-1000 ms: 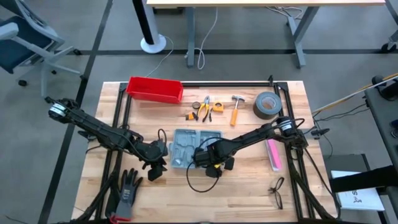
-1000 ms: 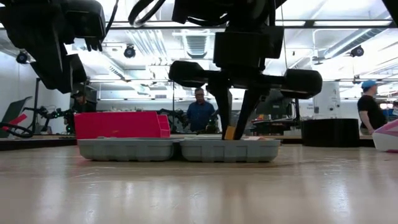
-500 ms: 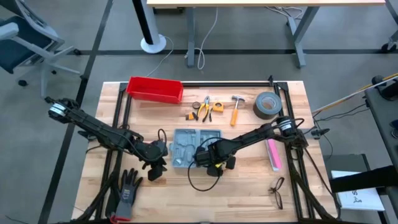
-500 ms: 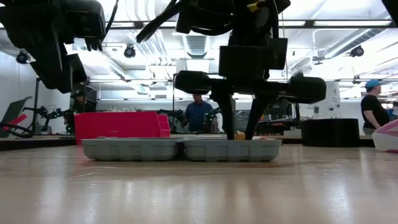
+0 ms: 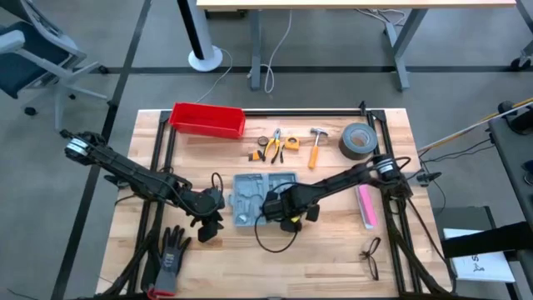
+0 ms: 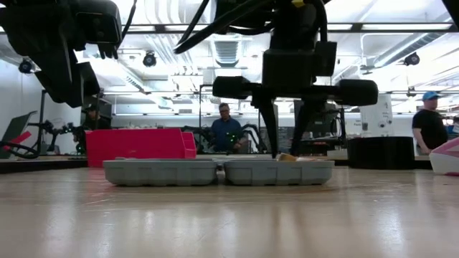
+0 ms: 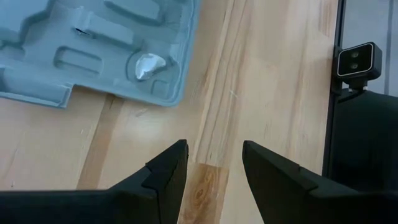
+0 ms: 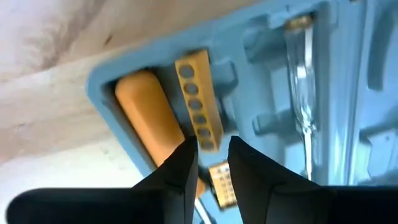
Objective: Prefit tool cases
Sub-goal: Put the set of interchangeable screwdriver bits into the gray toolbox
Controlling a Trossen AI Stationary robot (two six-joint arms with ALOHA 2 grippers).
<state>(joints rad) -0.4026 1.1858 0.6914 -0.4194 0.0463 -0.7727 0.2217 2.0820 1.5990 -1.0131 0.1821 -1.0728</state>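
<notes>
- A black work glove [image 5: 171, 252] lies on the wooden table [image 5: 333, 250] at its near left edge; a pair of spectacles [image 5: 371, 258] lies near the right edge.
- The left gripper [image 7: 212, 163] hangs over bare wood just left of the case's near corner, its fingers [image 7: 166, 171] spread with nothing between them.
- The small grey-blue rectangular plastic hinged case [image 5: 250, 193] lies flat and open at the table's middle, moulded slots facing up.
- The right gripper [image 8: 211, 160] stands over the case's near right corner, its fingers [image 8: 177, 168] slightly parted, holding nothing, above an orange-handled tool [image 8: 146, 121] lying in a slot.
- A pink flat object [image 5: 366, 207] lies right of the case.
- Farther back are yellow-handled pliers [image 5: 273, 146], an orange-handled hammer [image 5: 316, 148], a grey tape roll [image 5: 357, 140] and a red rectangular bin [image 5: 207, 119].
</notes>
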